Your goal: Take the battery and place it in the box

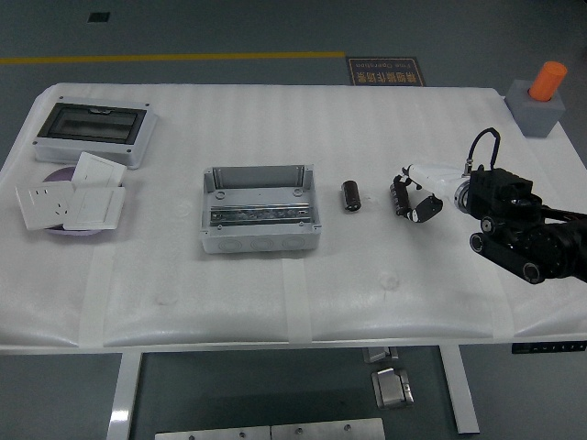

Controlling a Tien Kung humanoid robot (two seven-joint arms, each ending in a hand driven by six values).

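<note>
**Battery lies free, just left of the right hand**

The battery [350, 196], a small dark cylinder, lies on the white tabletop [367, 293] between the grey box [259, 211] and the right hand [415, 197]. The hand comes in from the right edge, its fingers loosely curled and parted, holding nothing; the battery sits near its fingertips but apart from them. The box stands open-topped, just left of the battery. Farther left lie 3 white switch plates [69, 202] and a clear-lidded enclosure [94, 131]. An orange-topped grey block [539, 101] stands at the far right corner.
</note>
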